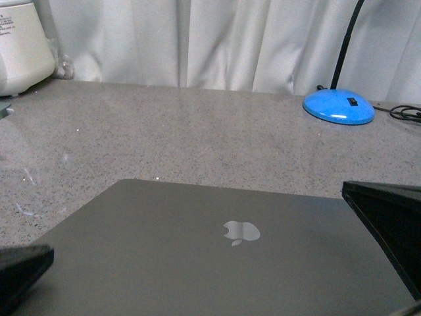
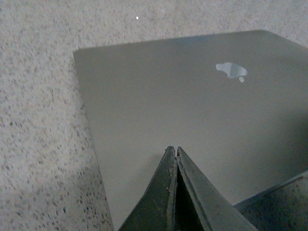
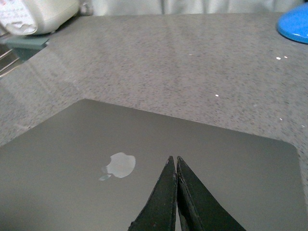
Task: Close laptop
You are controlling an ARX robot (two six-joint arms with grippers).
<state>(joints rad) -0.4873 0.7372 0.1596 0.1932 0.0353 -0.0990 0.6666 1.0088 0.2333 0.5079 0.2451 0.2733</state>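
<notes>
Laptop [image 1: 164,250] lies lid-down, logo up, on the speckled tabletop [image 1: 164,125]. Left claw [image 2: 173,154] and right claw [image 3: 173,161], both pinched together and empty, sit over the lid. Its seating is hard to confirm, so a light, even press seems wise.

The front camera sits above the grippers and faces forward over the laptop [image 1: 197,250] lid, across the speckled counter [image 1: 197,125] to the white curtain [image 1: 230,39]. The left wrist camera hangs close above the lid, looking down along the left gripper [image 2: 174,150] past a lid corner. The right wrist camera, also close, tilts forward along the right gripper [image 3: 173,160] (far enough to catch the blue lamp base [image 3: 294,24]). All three share the lid's apple logo [image 1: 241,232]; the front and right wrist views also share the lamp base and a white appliance [image 1: 23,46]
</notes>
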